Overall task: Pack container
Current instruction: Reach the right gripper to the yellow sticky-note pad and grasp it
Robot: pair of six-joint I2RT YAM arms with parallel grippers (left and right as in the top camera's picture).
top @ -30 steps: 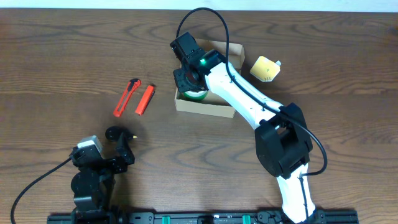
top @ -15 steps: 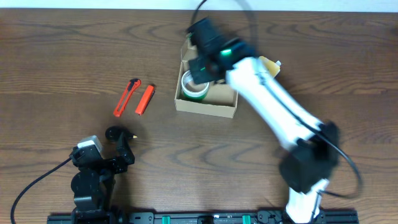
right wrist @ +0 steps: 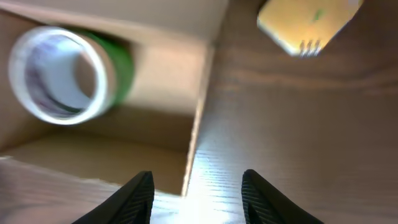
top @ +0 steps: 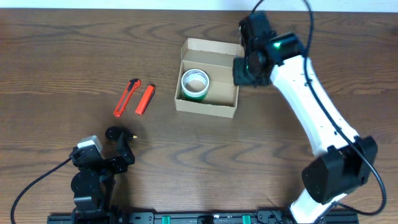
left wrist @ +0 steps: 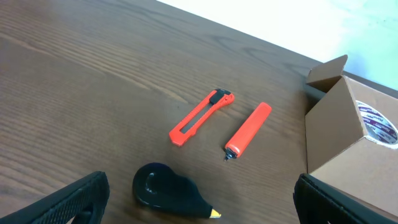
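The container (top: 219,99), a brown cardboard box with its flap lid up, stands at the table's middle back. A green-edged tape roll (top: 194,84) lies inside it. My right gripper (top: 244,68) hovers over the box's right wall, open and holding nothing. In the right wrist view the tape roll (right wrist: 62,74) lies in the box (right wrist: 155,62), and the right gripper (right wrist: 198,199) straddles the box's edge. A yellow item (right wrist: 305,22) lies on the wood beyond. My left gripper (left wrist: 199,208) stands wide open just in front of a black teardrop-shaped dispenser (left wrist: 168,190).
A red box cutter (top: 127,98) and an orange-red marker (top: 144,99) lie side by side left of the box. The black dispenser (top: 115,132) sits at the front left by my left gripper (top: 119,149). In the overhead view my right arm hides the yellow item.
My right gripper has come up out of the box and swung right, leaving the tape roll inside; its jaws have spread wider. The left arm has not moved.
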